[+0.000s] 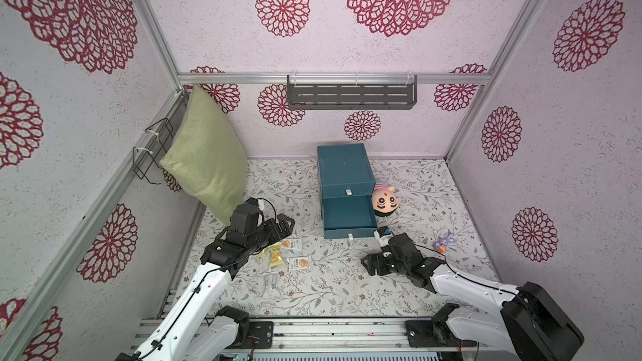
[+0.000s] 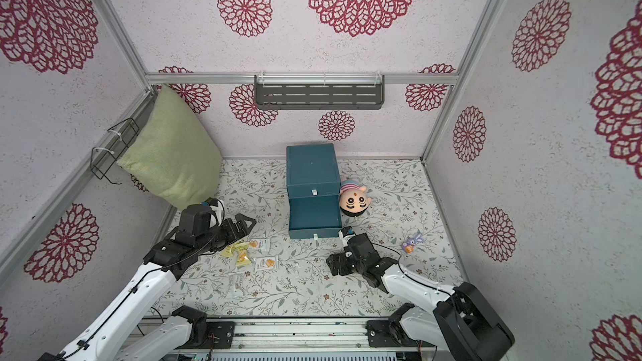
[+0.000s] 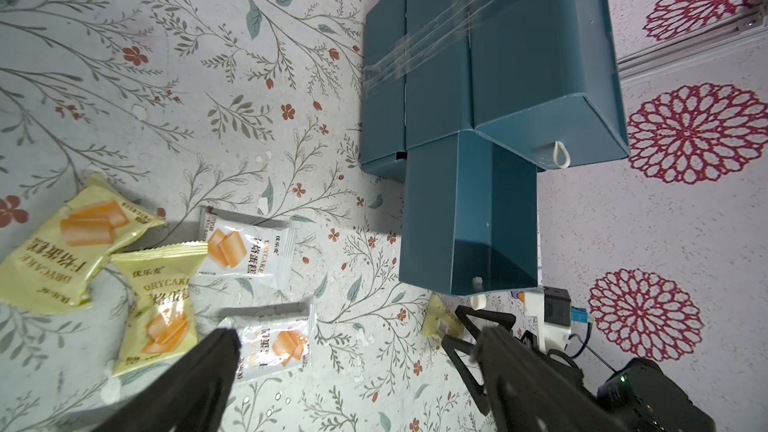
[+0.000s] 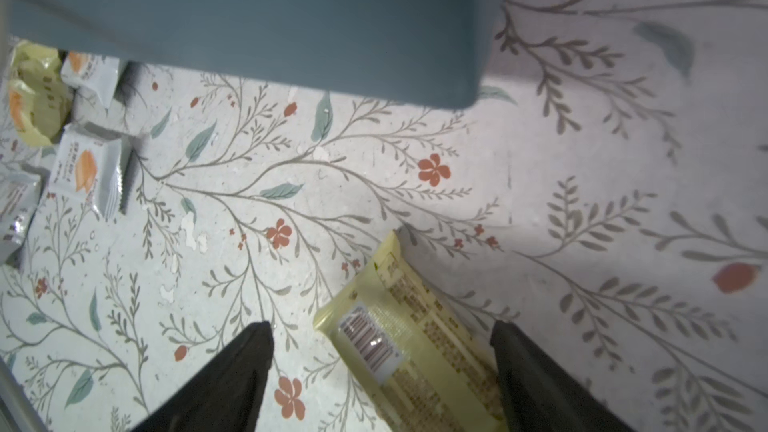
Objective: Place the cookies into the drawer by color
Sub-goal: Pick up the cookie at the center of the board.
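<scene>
Right wrist view has the right claw (image 4: 380, 328) low over the worktop (image 4: 582, 139), jaws apart and straddling a lone yellow packet (image 4: 409, 351). The packet lies flat, barcode side up, just in front of the drawer (image 4: 249, 14). One finger is at the packet's edge and the other stands clear of it, so nothing is clamped yet. That straddle looks like the set-up for a pinch across the packet's narrow width, probably the surest way to lift something this flat. In both top views the right arm is stretched out low and nearly level, its wrist turned so the claw points across the drawer front toward the left arm's side. A tray below the drawer's top one is pulled out toward the arms; it seems empty and is presumably waiting for one colour. The other cookies (image 1: 290, 255), yellow and white mixed, lie spread out in front of the drawer, off its left-arm corner. The left claw (image 1: 285, 227) hovers above that group with jaws wide, holding nothing. Its arm is bent and reaching forward, likely parked clear of the right arm's work.
</scene>
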Robot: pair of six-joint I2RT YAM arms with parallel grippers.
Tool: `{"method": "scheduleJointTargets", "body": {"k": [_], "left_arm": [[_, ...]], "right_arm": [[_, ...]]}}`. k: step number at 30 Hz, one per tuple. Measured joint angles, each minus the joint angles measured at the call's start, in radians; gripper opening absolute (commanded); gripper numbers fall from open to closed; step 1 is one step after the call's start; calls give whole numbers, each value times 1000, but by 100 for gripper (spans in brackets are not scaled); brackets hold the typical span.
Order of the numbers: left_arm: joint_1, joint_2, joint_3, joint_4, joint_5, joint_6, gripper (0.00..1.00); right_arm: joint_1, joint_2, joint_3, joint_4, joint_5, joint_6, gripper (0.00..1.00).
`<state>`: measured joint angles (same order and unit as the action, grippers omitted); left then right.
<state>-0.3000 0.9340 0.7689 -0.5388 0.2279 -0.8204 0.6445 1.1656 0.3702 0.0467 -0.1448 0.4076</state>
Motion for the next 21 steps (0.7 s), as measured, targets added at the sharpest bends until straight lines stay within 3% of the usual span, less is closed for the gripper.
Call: {"method": "scheduleJointTargets", "body": {"k": [10, 21], "left_arm": [[0, -3, -40, 38, 7, 0, 97], [0, 23, -50, 79, 11, 0, 97]], "right_arm": [[119, -83, -23, -75, -39, 38, 73], [317, -7, 33, -173, 222, 127, 69]]}}
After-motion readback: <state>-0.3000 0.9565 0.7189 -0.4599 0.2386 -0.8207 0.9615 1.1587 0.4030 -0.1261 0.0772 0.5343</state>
